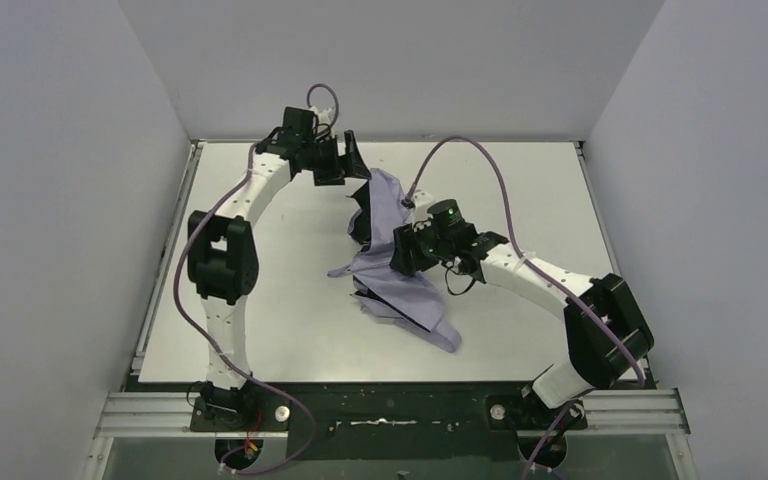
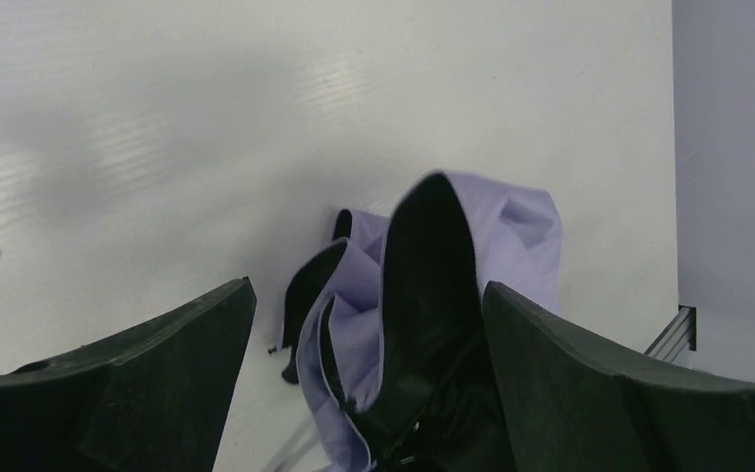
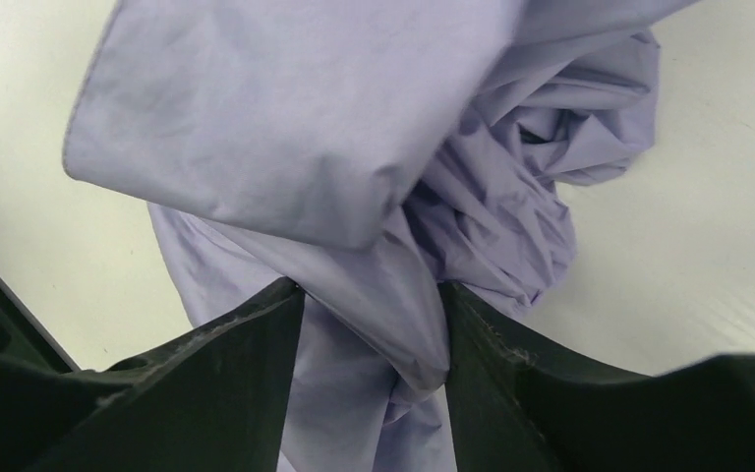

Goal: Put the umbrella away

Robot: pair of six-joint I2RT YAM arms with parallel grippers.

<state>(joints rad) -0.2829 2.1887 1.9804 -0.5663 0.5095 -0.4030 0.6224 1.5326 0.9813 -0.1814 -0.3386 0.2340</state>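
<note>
White table [image 1: 260,310] before us, umbrella [image 1: 385,205] crumpled; left gripper [image 1: 348,165] at its eleven o'clock released, right gripper [image 1: 400,250] at three closing on its canopy

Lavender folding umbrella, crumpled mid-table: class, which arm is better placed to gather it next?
Probably right: the right gripper is closing around the lavender fabric umbrella's bunched canopy; the left gripper hangs open, gripping nothing.

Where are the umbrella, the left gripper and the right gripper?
umbrella [image 1: 405,300]: top external view, on the lavender canopy fabric.
left gripper [image 2: 369,287]: left wrist view, midway between its fingertips.
right gripper [image 3: 372,286]: right wrist view, midway between its fingertips.
</note>
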